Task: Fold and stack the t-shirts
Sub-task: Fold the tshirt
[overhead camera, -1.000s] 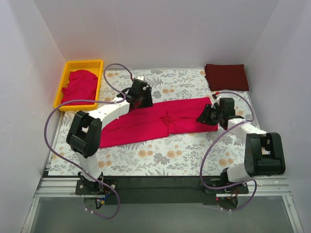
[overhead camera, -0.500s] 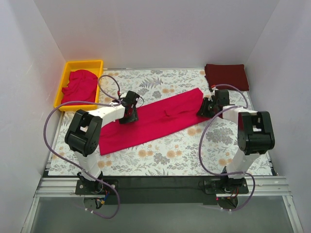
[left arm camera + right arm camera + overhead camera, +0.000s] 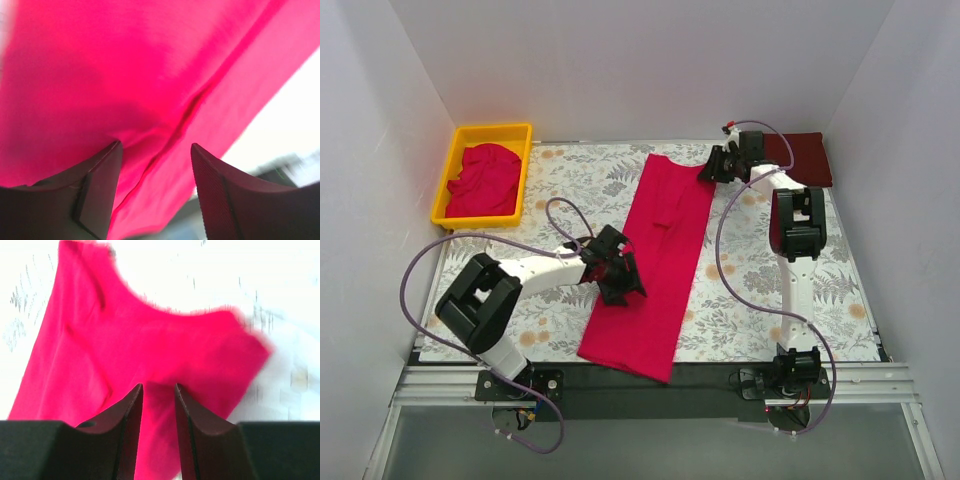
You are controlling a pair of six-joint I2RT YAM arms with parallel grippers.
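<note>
Top view is evenly and softly lit, sharp, with faint shadows under the arms. Both wrist views are blurred. The floral table cover (image 3: 280, 280) is blown out to near white there. The crimson t-shirt (image 3: 125, 75) is oversaturated, its folds hardly resolved.

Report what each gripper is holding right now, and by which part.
Only the right gripper holds the crimson-pink t-shirt, folded into a long strip. The right gripper pinches its far end at a corner; the left gripper is part open on top of the shirt nearer the near end, holding nothing.
</note>
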